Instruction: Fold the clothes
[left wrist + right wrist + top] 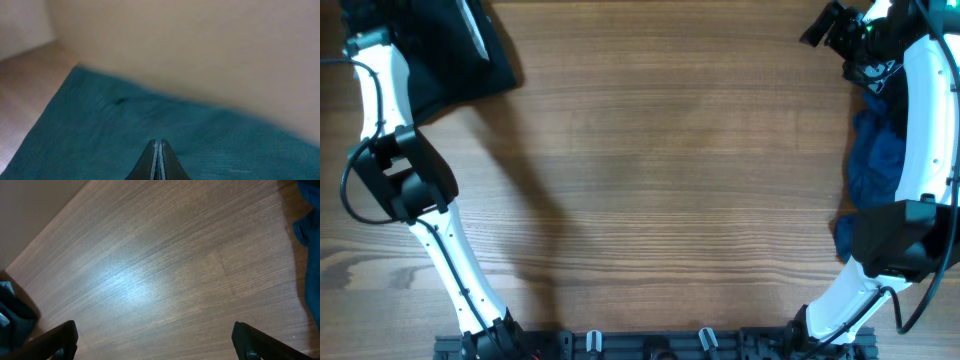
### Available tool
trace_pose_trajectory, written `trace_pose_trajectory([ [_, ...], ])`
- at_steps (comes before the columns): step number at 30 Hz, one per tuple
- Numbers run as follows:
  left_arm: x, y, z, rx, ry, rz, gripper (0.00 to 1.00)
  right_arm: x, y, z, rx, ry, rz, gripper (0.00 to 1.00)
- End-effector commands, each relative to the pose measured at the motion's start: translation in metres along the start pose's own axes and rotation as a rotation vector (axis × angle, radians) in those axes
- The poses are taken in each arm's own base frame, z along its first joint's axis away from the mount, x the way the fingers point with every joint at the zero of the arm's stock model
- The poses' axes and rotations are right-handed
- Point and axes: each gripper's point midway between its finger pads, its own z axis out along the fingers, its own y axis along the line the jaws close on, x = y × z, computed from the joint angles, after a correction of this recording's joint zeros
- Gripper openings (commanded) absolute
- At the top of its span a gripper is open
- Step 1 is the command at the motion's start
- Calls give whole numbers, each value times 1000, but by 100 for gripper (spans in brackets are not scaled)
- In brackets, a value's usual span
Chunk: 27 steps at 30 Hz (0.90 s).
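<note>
Left wrist: left gripper [157,159] closed tight above the clothes [125,130].
Grip on cloth unclear; right gripper [157,341] spread wide, empty.

Robot lab bench: white arms [440,240] on a rail [650,345] at a wood-grain counter's [650,180] near edge; plain beige wall [200,45].
</note>
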Motion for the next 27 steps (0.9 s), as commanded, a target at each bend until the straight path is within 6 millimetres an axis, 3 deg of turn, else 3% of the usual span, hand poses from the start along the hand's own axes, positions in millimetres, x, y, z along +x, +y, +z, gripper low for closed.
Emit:
trace_pose_trajectory([
  [1,24,43,21,-162,-27,-10,4,6,3,1,-12,26,-17,100],
  [6,81,62,44,-194,58,5,4,10,4,1,-21,43,-14,100],
  [10,99,66,50,-201,83,11,4,13,2,1,-14,56,-10,100],
  [12,81,59,49,-180,29,3,4,14,2,1,-14,58,-9,100],
  [15,29,40,39,-122,-116,-20,4,16,1,1,-10,66,-6,100],
  [17,-19,16,23,-58,-250,-42,4,18,0,0,-5,75,-4,100],
  [18,-46,-6,8,-12,-317,-50,4,18,0,0,-5,77,-3,100],
  [20,-64,-32,-8,41,-348,-50,4,18,0,0,-4,76,5,100],
  [24,-60,-70,-21,86,-329,-36,4,18,0,0,-5,76,4,100],
  [27,-29,-85,-15,87,-247,-11,4,18,0,0,-5,75,4,100],
])
